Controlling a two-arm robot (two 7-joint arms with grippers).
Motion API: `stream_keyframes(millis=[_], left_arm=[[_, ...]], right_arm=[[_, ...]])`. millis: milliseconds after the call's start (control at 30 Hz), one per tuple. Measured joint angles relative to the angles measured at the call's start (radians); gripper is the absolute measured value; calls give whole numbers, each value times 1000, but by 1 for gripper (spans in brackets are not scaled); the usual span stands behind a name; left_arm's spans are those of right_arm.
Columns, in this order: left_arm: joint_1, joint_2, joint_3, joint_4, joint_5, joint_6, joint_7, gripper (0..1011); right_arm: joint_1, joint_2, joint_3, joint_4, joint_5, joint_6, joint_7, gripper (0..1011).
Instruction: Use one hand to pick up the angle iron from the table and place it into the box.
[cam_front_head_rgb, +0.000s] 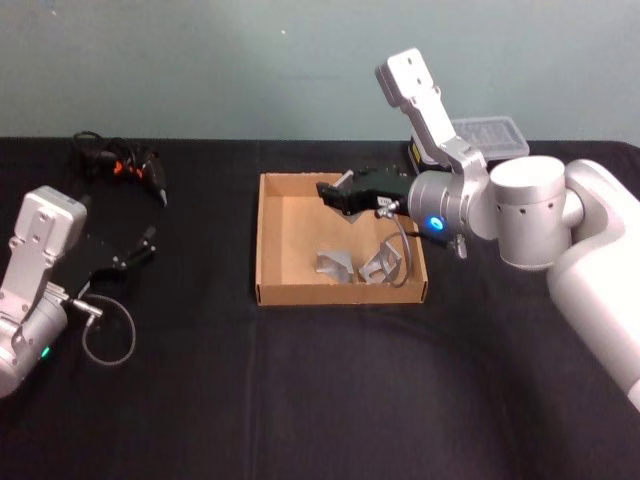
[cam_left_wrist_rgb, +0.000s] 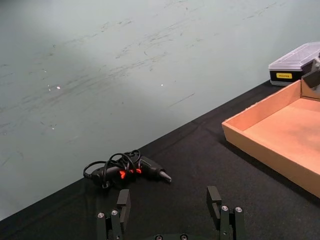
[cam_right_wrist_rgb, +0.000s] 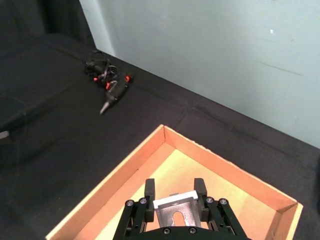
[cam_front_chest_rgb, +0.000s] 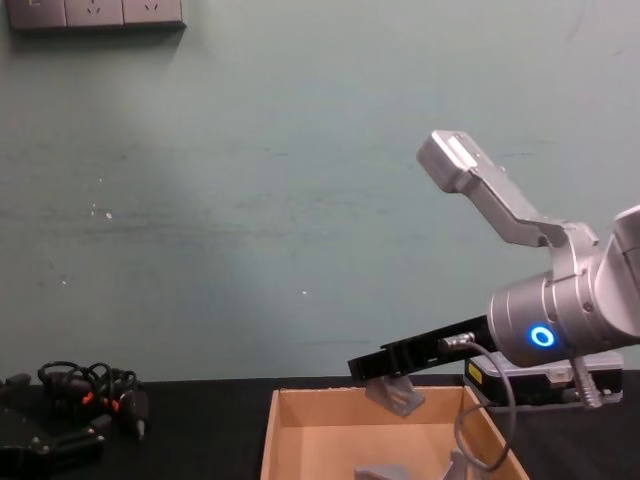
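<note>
My right gripper (cam_front_head_rgb: 341, 196) hangs over the far half of the tan cardboard box (cam_front_head_rgb: 262, 240), shut on a grey angle iron (cam_right_wrist_rgb: 175, 212). In the right wrist view the right gripper (cam_right_wrist_rgb: 175, 192) has the angle iron clamped between both black fingers above the box floor (cam_right_wrist_rgb: 165, 170). From the chest view the angle iron (cam_front_chest_rgb: 396, 393) hangs clear of the box rim (cam_front_chest_rgb: 271, 440). Two more angle irons (cam_front_head_rgb: 335, 263) (cam_front_head_rgb: 386, 262) lie inside the box near its front wall. My left gripper (cam_front_head_rgb: 146, 245) rests open at the left of the black table (cam_front_head_rgb: 300, 400); the left gripper (cam_left_wrist_rgb: 169, 202) holds nothing.
A black tool with orange marks and a coiled cord (cam_front_head_rgb: 125, 165) (cam_left_wrist_rgb: 127, 170) lies at the far left of the table. A clear-lidded plastic case (cam_front_head_rgb: 490, 135) (cam_left_wrist_rgb: 295, 62) stands behind the box on the right. A green wall rises behind the table.
</note>
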Motion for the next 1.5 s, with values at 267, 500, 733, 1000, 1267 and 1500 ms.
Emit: stream_keyframes(millis=[267,500,733,1000,1267,1500], left_arm=[[0,0,0,0,0,0,0,1000],[0,0,0,0,0,0,0,1000],[0,0,0,0,0,0,0,1000],[0,0,0,0,0,0,0,1000],[0,0,0,0,0,0,0,1000],[0,0,0,0,0,0,0,1000]], right_arm=[[49,-41,-4,107,-27,7,4,473],[67,-55,-17,153,-57,36,13,473],[72,-54,-25,168,-83,65,25,473],[66,-51,-20,171,-103,73,34,473],[50,-47,-3,159,-121,65,33,509],[46,-48,8,159,-135,45,42,705]])
